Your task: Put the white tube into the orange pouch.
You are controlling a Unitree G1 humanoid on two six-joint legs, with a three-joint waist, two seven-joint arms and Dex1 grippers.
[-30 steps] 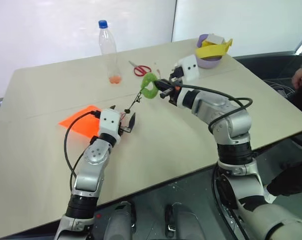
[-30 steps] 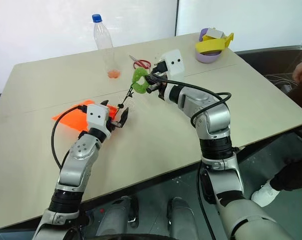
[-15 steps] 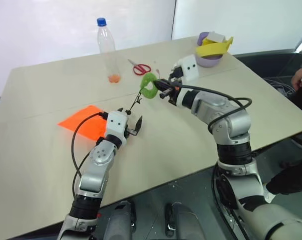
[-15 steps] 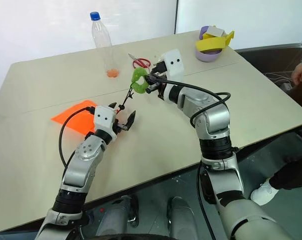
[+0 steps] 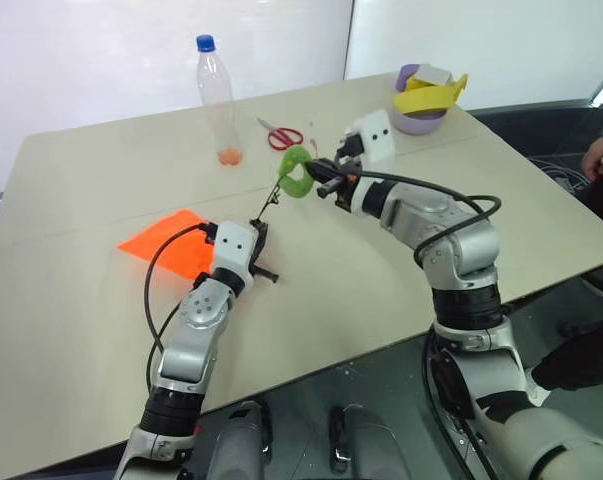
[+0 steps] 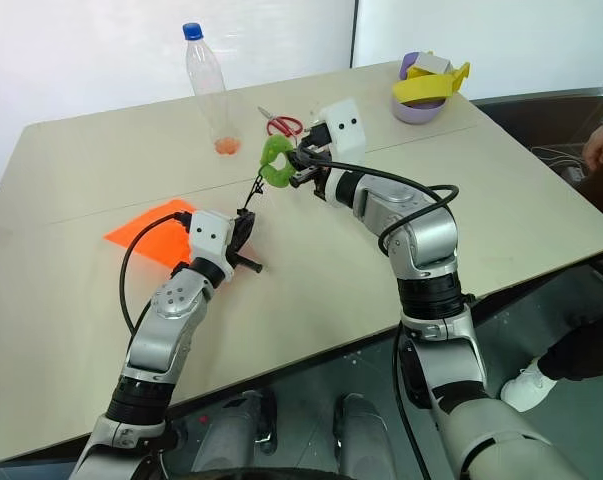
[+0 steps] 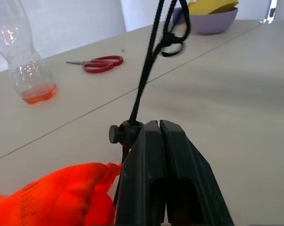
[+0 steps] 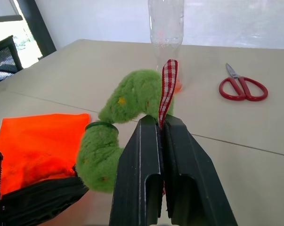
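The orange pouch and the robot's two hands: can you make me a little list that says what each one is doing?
orange pouch: on the table, its mouth end drawn up by the cord
black cord: stretched between the two grippers
left gripper: shut, at the cord's toggle by the pouch mouth
right gripper: shut on the checked ribbon of the green tag, held above the table
bottle: upright, behind
scissors: flat, beside the bottle
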